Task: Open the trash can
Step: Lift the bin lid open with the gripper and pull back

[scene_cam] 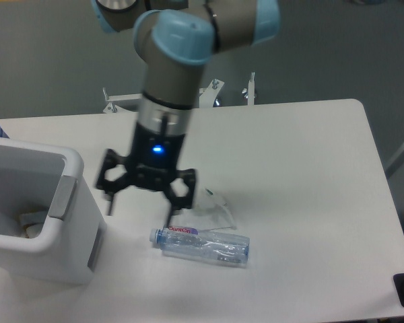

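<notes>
white boxy trash can (67, 252) stands open at table's left.

The trash can (37, 215) sits at the table's (303, 168) nine o'clock edge. The bottle (200, 245) lies at its three o'clock, the gripper (140, 210) between them.

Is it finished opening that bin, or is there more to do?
It looks done: the trash can stands open, no lid over it and its inside showing. The gripper hangs open and empty over the table, beside the bin and above the bottle. Nothing seems left.
</notes>
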Controlling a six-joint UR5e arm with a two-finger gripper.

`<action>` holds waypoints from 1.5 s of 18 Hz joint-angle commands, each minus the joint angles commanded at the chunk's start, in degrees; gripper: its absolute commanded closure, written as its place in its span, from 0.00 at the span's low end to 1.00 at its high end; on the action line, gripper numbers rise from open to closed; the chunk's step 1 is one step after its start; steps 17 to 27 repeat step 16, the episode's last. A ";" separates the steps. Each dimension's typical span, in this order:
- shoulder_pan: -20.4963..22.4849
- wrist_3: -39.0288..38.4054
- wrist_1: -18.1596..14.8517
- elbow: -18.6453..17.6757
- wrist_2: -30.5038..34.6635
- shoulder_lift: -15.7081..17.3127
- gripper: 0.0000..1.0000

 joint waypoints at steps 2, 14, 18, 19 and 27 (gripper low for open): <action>1.84 7.81 0.09 -1.32 6.85 -0.70 0.00; 14.07 39.03 -0.53 -4.39 11.27 -4.57 0.00; 13.90 40.11 -0.35 -5.54 13.29 -4.92 0.00; 13.90 40.11 -0.35 -5.54 13.29 -4.92 0.00; 13.90 40.11 -0.35 -5.54 13.29 -4.92 0.00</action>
